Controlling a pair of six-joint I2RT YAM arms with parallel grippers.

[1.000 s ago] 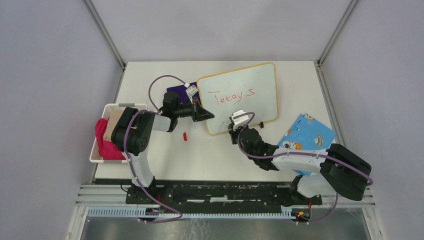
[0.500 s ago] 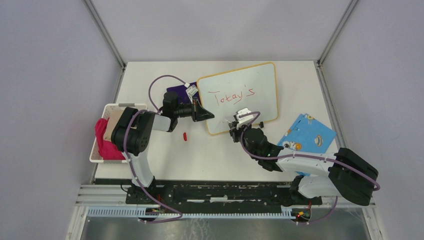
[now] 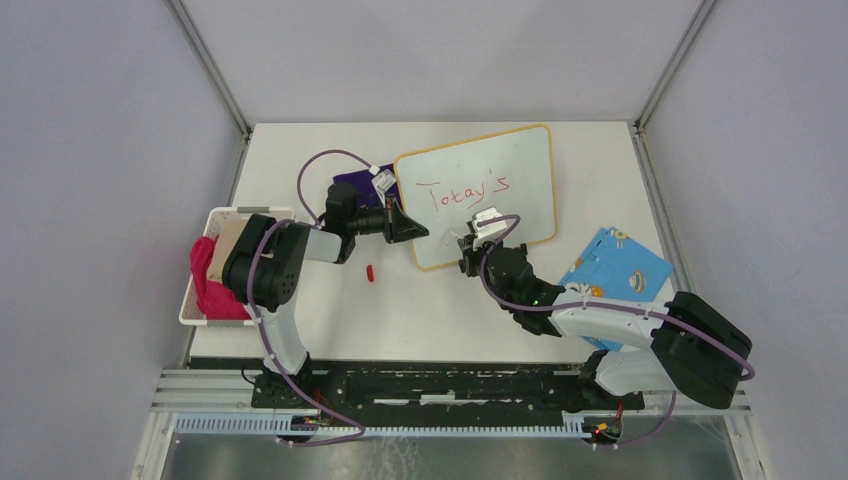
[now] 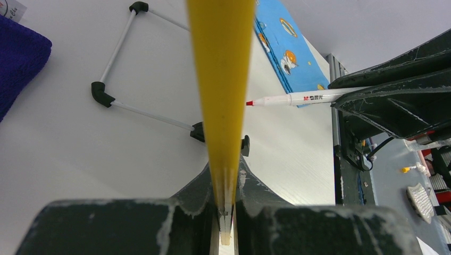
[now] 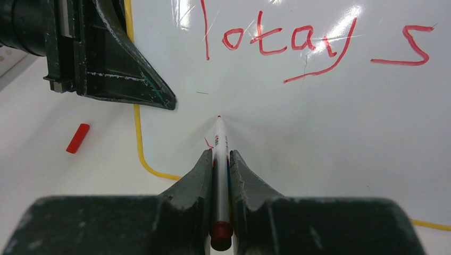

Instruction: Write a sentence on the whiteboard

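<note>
The right gripper has advanced, putting the marker tip at the whiteboard, which stands propped on the desk. Its jaws pinch the marker, and the left gripper jaws pinch the frame. Of the sentence, only "Totay's" is written.

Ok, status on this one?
Left gripper shut on whiteboard edge. Right gripper shut on marker, tip at board below sentence first line. Red cap off board; nothing blocking.
</note>
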